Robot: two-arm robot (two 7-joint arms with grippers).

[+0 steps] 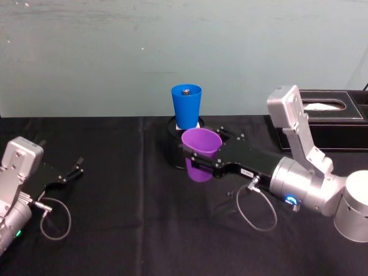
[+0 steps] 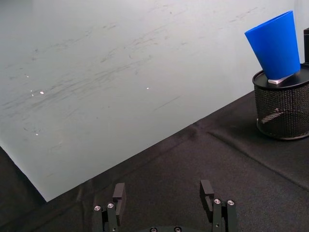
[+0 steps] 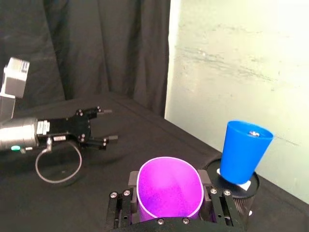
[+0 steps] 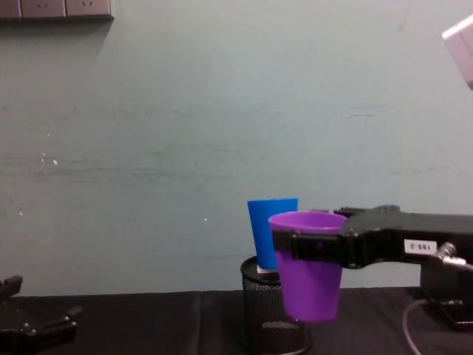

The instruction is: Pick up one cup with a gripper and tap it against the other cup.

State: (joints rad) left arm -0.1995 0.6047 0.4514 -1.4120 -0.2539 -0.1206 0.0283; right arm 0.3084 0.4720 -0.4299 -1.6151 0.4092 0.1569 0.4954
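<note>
My right gripper (image 1: 198, 160) is shut on the purple cup (image 1: 202, 146) and holds it upright above the black table. In the right wrist view the fingers (image 3: 206, 180) clamp the purple cup (image 3: 169, 189) from both sides. The blue cup (image 1: 186, 107) stands on top of a black wire-mesh pen holder (image 4: 262, 314), just behind and left of the purple cup (image 4: 310, 277). In the right wrist view a gap separates the two cups. My left gripper (image 1: 73, 171) rests open at the table's left, with nothing between its fingers (image 2: 119, 195).
A black tissue box (image 1: 329, 119) sits at the back right, behind my right arm. A pale wall runs along the table's far edge. Loose cables loop on the cloth beside each wrist.
</note>
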